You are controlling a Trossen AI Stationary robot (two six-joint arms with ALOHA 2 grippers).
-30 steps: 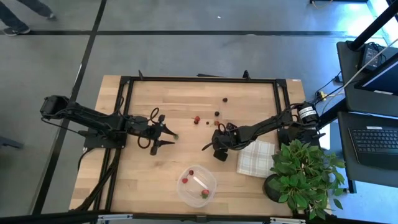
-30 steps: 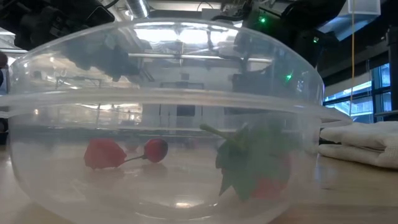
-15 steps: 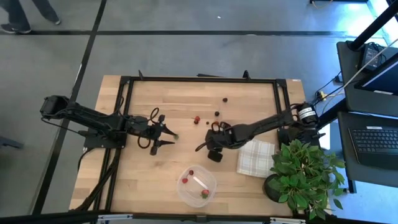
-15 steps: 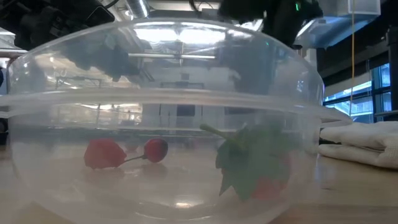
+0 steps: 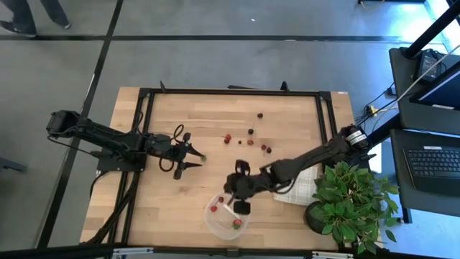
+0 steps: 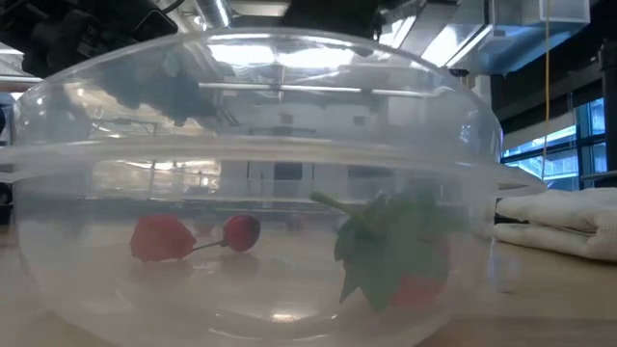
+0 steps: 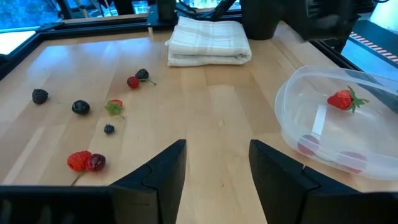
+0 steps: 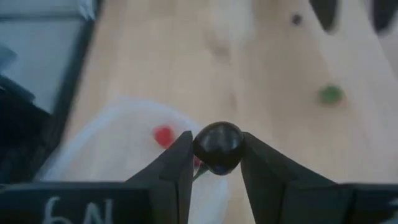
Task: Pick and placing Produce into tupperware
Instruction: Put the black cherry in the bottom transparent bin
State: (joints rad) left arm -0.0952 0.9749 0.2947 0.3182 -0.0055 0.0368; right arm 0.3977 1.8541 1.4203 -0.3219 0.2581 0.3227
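Right gripper (image 8: pixel 216 163) was clamped on a dark berry (image 8: pixel 217 147), tupperware (image 8: pixel 112 134) rim just beyond its fingertips. Left gripper (image 7: pixel 216 163) sat open, nothing between fingers.

Table (image 5: pixel 215 108): pale wood, visible grain, matt finish. Tupperware (image 6: pixel 260 125): clear glossy plastic, smooth, with reflections. Folded cloth (image 7: pixel 208 40): soft white woven fabric, faint check. Dark berry (image 8: pixel 217 147): smooth, slightly shiny skin. Right gripper (image 8: pixel 214 168) fingers (image 8: pixel 171 171): matt black plastic.
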